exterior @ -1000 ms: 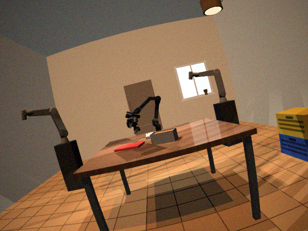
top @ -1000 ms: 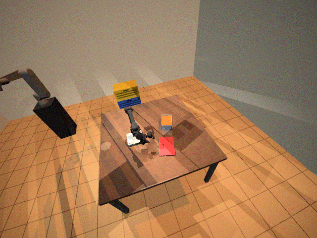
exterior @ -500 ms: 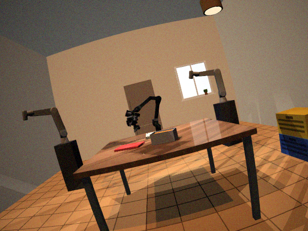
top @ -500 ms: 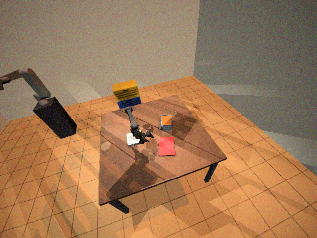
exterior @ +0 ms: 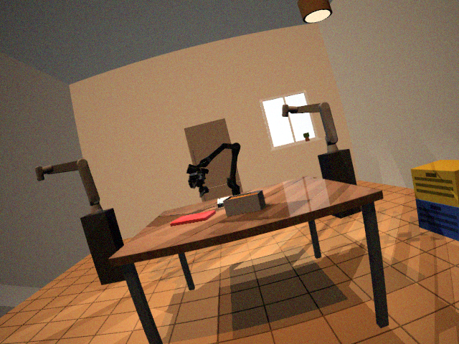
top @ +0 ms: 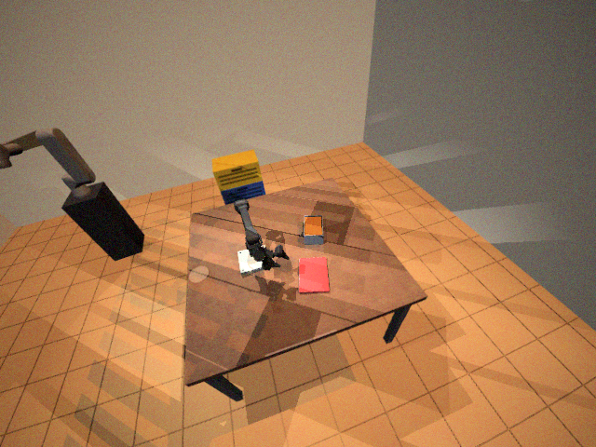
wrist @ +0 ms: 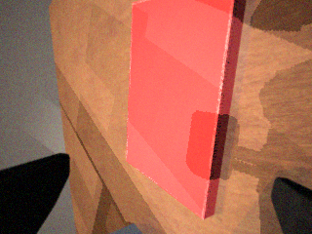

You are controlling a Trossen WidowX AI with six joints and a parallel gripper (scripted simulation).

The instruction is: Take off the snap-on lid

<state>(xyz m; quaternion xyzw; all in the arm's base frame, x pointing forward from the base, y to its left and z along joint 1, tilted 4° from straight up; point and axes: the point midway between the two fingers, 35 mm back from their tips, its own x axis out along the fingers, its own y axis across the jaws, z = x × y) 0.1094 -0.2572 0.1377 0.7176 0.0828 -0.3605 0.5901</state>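
Note:
The red lid [top: 314, 275] [exterior: 192, 218] [wrist: 171, 83] lies flat on the table [top: 216, 318] [exterior: 315, 192], smooth face up, apart from the box. The grey storage box [top: 314, 238] [exterior: 243, 206] stands upright with no lid on it, and orange shows inside its rim. A blue-grey corner at the bottom of the wrist view looks like part of the box. My gripper [top: 279, 260] [exterior: 200, 186] [wrist: 170, 175] is open and empty. It is above the table, beside and higher than the lid, touching neither lid nor box.
A white flat object [top: 246, 264] [exterior: 222, 202] lies near the arm's base, partly hidden. The table's edge shows left of the lid in the wrist view. Yellow and blue crates [top: 237, 175] [exterior: 437, 185] and other arms on black pedestals [top: 105, 221] [exterior: 102, 240] stand beyond the table.

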